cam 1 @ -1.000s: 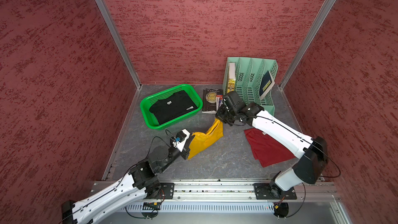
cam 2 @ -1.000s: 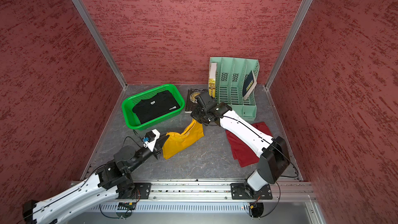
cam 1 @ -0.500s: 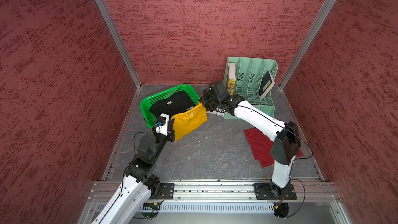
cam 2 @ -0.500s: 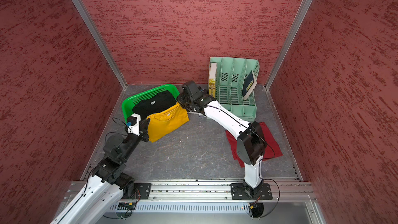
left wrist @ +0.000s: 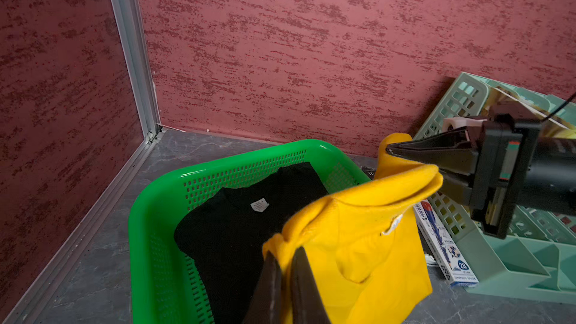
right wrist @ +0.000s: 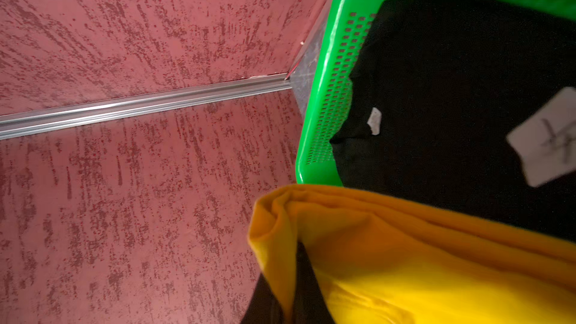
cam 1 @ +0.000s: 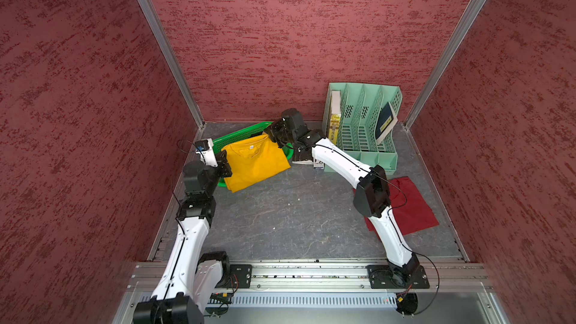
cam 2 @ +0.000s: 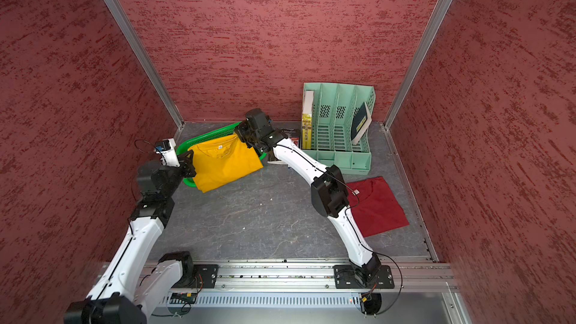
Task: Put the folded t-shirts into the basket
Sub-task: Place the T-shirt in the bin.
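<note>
Pinching hard, the left gripper (cam 1: 225, 163) and the right gripper (cam 1: 273, 137) are each clamping tight on a top corner of the yellow t-shirt (cam 1: 254, 163). It is hanging over the near rim of the basket (cam 1: 246, 130), above the black t-shirt (left wrist: 237, 229). Dropping it now is risking its low end flopping outside. The side wall (cam 1: 140, 135) and the file organiser (cam 1: 364, 126) are clear of both arms. The red t-shirt (cam 1: 411, 210) is lying well apart.

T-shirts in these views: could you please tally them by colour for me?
Black t-shirt: 1
Yellow t-shirt: 1
Red t-shirt: 1
Total: 3
</note>
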You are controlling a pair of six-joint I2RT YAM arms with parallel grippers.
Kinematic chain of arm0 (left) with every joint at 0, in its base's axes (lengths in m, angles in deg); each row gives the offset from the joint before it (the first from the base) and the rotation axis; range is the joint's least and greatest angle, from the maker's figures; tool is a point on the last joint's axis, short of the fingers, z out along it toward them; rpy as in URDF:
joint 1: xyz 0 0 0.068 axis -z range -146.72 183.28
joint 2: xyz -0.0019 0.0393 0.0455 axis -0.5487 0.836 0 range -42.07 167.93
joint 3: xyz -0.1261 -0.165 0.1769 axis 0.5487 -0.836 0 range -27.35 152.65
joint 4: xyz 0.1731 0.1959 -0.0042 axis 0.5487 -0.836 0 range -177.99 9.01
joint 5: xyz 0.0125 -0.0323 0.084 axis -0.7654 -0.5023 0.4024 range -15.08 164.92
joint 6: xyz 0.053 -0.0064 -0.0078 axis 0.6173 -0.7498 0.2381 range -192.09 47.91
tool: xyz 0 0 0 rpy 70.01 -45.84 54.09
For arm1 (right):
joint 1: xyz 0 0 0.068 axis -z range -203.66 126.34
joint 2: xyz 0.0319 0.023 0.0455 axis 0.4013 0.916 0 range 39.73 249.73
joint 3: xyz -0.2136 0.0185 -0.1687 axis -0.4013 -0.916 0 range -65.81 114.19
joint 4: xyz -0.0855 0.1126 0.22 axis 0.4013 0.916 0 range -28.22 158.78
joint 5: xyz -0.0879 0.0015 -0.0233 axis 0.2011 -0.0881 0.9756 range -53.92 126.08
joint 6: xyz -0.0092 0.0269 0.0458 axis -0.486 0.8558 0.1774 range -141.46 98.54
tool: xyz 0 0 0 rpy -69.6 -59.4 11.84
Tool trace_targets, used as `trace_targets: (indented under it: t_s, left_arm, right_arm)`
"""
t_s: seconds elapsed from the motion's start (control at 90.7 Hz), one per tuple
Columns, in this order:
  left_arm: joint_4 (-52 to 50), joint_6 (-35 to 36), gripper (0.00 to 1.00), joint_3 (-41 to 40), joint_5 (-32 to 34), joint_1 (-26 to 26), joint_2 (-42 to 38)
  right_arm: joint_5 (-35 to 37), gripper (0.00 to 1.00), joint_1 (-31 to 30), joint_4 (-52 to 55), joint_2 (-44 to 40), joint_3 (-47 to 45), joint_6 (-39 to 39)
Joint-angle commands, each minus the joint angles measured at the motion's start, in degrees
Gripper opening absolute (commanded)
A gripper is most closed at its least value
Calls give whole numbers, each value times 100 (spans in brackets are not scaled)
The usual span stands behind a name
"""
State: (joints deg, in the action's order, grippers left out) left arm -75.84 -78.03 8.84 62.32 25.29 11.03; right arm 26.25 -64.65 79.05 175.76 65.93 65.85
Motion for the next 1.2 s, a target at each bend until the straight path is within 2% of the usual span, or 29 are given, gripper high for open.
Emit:
trace_targets:
  t_s: [0.0,0.121,0.43,0.683,0.827,1.19]
  left_arm:
    - [359,-22,0,231,-489,-104,538]
    - [399,132,0,368,-456,-154,1105]
    - [106,732,0,1026,-472,-298,2397]
    - [264,1071,0,1218,-377,-333,2980]
    - [600,1175,0,1228,-494,-376,3289]
    - [1065,1206,0,1422,-707,-499,3904]
  right_arm:
    - [-70,4,-10,-474,583,620,380]
    - [170,5,11,-348,1049,1153,388]
    - [701,10,115,-311,1335,1152,366]
    - [845,12,234,-798,1740,1184,507]
    - [921,16,265,-876,2031,1742,150]
    - [1018,17,320,-1178,2189,1725,272]
